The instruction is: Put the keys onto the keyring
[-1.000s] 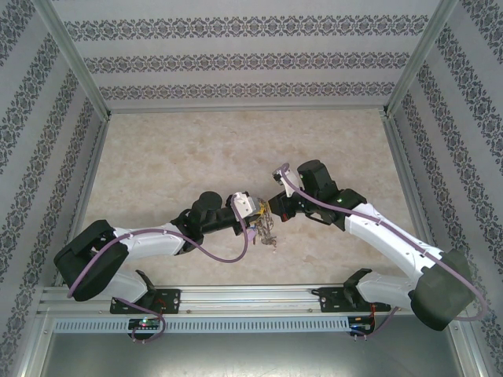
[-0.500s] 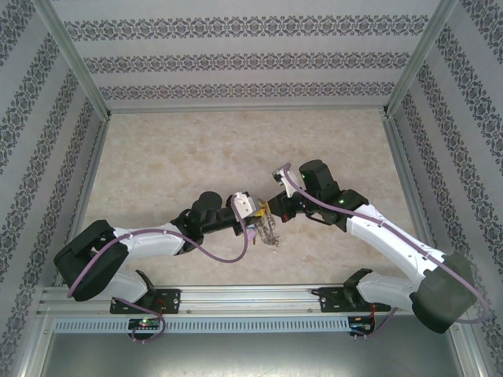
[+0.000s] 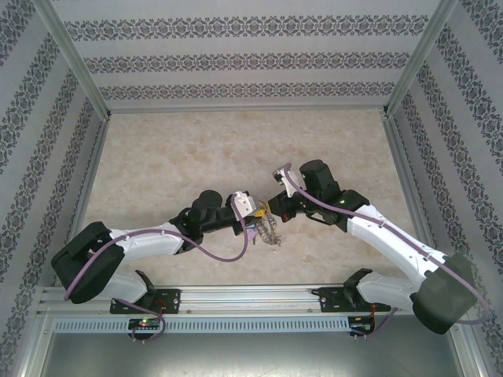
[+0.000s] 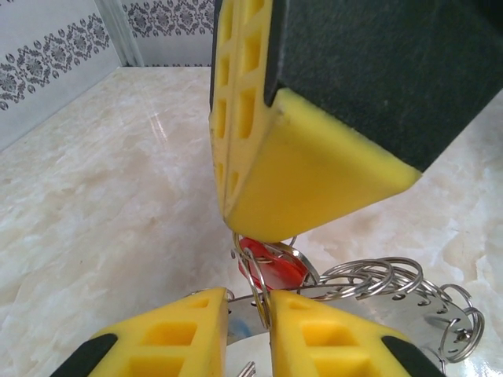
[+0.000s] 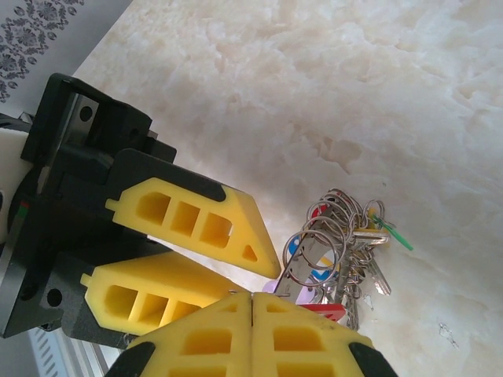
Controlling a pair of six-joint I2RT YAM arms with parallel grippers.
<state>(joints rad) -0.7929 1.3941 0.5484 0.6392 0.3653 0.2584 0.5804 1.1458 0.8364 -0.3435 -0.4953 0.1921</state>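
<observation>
In the top view the two arms meet just below the middle of the frame, with the keyring point(image 4: 393, 300) hanging between them above the pale marble table point(image 5: 377, 94). The right gripper point(image 5: 251, 298) has its yellow pads pressed flat together with no gap. In the left wrist view its tips come down from the top of the frame, and the red-tagged key point(image 4: 275, 269) hangs right beneath them by its small split ring, so it looks pinched there. The left gripper point(image 4: 247, 302) stands narrowly parted at the bottom of that frame. A thin wire loop passes through the gap, and the pads do not appear to bear on it. In the right wrist view the keyring's fringe of little rings and coloured tags spreads across the lower right. I cannot pick out the yellow-tagged key among them. A single key should be light, stiff and slick on its bare metal. The plastic tag or the flat head is the better place to hold it, since that leaves the split ring free to thread. The keyring itself is rigid, but its load is loose and heavier and is likely to swing and tangle. A bare stretch of the grey band between two of the small rings would likely give the steadiest hold. Thin wire may slip or twist out from between the soft pads.
</observation>
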